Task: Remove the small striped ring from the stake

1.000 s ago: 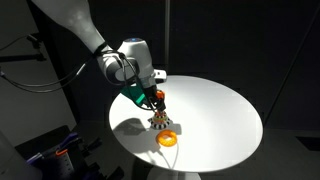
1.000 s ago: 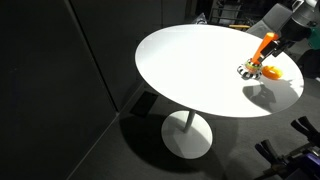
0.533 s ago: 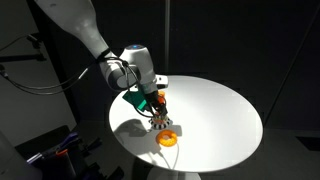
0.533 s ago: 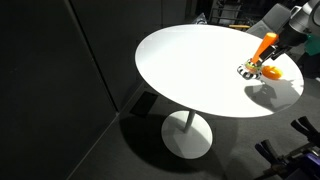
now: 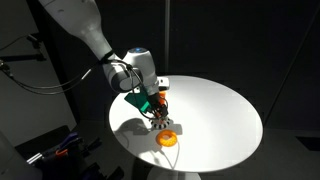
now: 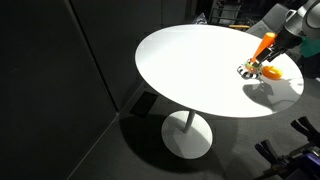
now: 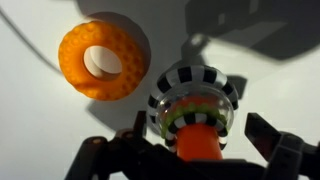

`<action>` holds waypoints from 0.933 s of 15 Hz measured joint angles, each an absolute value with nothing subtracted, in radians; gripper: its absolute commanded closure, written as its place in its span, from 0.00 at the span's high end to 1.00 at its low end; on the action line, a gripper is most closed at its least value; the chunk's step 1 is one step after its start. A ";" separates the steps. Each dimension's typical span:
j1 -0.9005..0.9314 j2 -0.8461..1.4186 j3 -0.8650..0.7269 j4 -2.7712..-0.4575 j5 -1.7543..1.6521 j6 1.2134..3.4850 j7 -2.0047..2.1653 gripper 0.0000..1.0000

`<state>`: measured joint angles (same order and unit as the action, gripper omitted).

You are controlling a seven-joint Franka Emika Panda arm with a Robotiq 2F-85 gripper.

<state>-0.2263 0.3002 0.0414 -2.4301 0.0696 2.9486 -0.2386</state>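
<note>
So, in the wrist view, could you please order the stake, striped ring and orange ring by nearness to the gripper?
1. stake: between the jaws.
2. small striped ring: around the stake, on the table.
3. plain orange ring: apart, upper left.

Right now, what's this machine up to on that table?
A robot arm is working at a white table. Its end effector hangs open over an orange stake. A striped ring sits around the stake's base, not yet lifted off. A plain orange ring lies beside it on the table.
</note>
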 measured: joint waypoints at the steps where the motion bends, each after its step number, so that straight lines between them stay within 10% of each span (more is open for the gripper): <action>1: -0.231 0.305 0.048 -2.423 0.070 2.949 -0.239 1.00; 11: -0.241 0.345 0.059 -2.371 0.070 2.957 -0.241 1.00; 14: -0.251 0.352 0.062 -2.371 0.070 2.961 -0.242 0.66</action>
<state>-0.2508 0.3521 0.0622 -2.3707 0.0696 2.9613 -0.2418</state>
